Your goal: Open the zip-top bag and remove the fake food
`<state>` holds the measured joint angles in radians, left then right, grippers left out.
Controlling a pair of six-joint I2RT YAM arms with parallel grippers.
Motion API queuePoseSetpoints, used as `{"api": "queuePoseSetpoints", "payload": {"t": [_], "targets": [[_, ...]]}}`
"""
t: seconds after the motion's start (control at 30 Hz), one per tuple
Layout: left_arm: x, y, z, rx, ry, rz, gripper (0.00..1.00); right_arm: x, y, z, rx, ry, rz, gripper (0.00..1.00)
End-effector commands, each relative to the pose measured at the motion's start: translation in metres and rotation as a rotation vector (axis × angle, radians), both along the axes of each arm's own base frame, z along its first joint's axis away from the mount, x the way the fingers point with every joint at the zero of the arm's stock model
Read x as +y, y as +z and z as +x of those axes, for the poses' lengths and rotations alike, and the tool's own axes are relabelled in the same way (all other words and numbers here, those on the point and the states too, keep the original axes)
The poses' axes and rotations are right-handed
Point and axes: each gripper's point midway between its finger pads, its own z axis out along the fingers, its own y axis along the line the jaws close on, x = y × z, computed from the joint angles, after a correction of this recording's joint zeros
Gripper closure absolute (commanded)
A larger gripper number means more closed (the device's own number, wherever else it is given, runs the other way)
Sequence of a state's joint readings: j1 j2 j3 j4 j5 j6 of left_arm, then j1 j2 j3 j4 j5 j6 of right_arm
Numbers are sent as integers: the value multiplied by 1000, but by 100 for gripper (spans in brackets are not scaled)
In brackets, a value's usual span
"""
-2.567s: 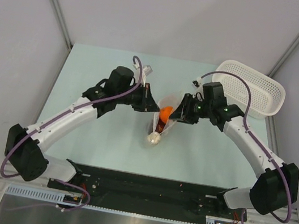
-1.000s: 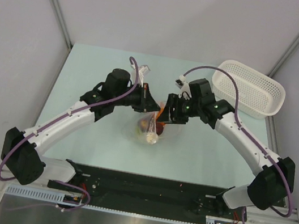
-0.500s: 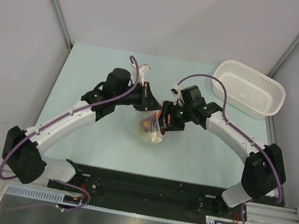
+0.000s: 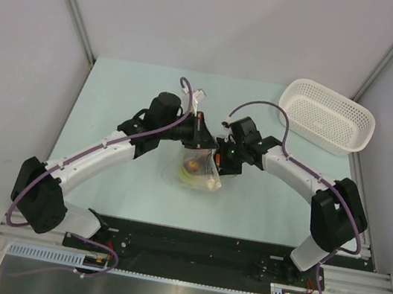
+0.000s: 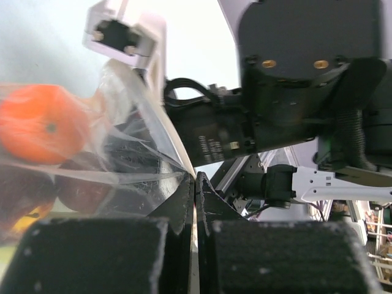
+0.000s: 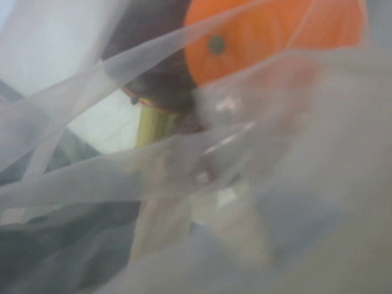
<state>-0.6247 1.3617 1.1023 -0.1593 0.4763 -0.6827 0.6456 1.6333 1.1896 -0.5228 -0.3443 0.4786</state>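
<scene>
The zip-top bag (image 4: 198, 176) lies at the table's middle, its top edge lifted between both grippers. The fake food (image 4: 192, 166) is inside it. My left gripper (image 4: 209, 147) is shut on the bag's upper edge. In the left wrist view the fingertips (image 5: 184, 195) pinch a white strip of the bag (image 5: 138, 144). An orange ball (image 5: 40, 122) and a dark lump (image 5: 82, 187) show through the plastic. My right gripper (image 4: 218, 158) presses against the bag's right side. Crinkled plastic (image 6: 245, 202) fills the right wrist view and hides its fingers. The orange ball (image 6: 275, 30) and a green stalk (image 6: 153, 125) show behind it.
A white perforated basket (image 4: 286, 105) stands at the back right of the pale green table (image 4: 113, 103). The two arms meet over the table's middle. Grey walls close in the left, right and back.
Both grippers have drawn together. The bag, earlier stretched narrow between them, has sagged and spread wider on the table. The right wrist has turned in toward the bag.
</scene>
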Motion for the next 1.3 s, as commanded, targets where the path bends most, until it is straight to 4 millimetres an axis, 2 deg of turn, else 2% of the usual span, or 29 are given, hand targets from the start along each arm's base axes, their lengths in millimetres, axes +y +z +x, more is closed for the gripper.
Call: {"api": "queuePoseSetpoints", "payload": {"t": [0.0,0.13,0.27,0.3,0.37,0.4,0.5,0.73,0.77,0.93,1.07,1.2,1.27], "targets": [[-16,24,-6,-43,-53,-73,100,9,-17,12,-35,-16,-8,23],[-18,16,-6,-29,-58,-57,100,12,-29,17,-32,-29,-16,19],[-17,11,-8,-20,-62,-45,100,14,-33,25,-60,-34,-21,24],[-16,9,-8,-21,-60,-39,100,14,-36,26,-57,-35,-25,27],[-14,7,-9,-22,-56,-26,100,16,-36,25,-59,-23,-21,40],[-11,6,-9,-28,-50,-15,100,16,-35,24,-62,-19,-19,50],[-7,1,-10,-30,-44,5,100,15,-30,23,-82,-8,-24,66],[5,-14,-13,-45,-24,77,100,9,11,22,-173,2,14,81],[7,-16,-13,-49,-20,85,100,8,22,20,-193,0,29,82],[16,-26,-13,-60,-13,134,100,3,39,10,-193,4,49,86],[23,-24,-10,-80,2,143,100,-2,50,3,-198,-2,53,87],[30,-24,-7,-90,17,152,100,-15,73,-6,-237,-18,56,88],[34,-25,-6,-91,23,158,100,-22,77,-10,-244,-28,44,88]]}}
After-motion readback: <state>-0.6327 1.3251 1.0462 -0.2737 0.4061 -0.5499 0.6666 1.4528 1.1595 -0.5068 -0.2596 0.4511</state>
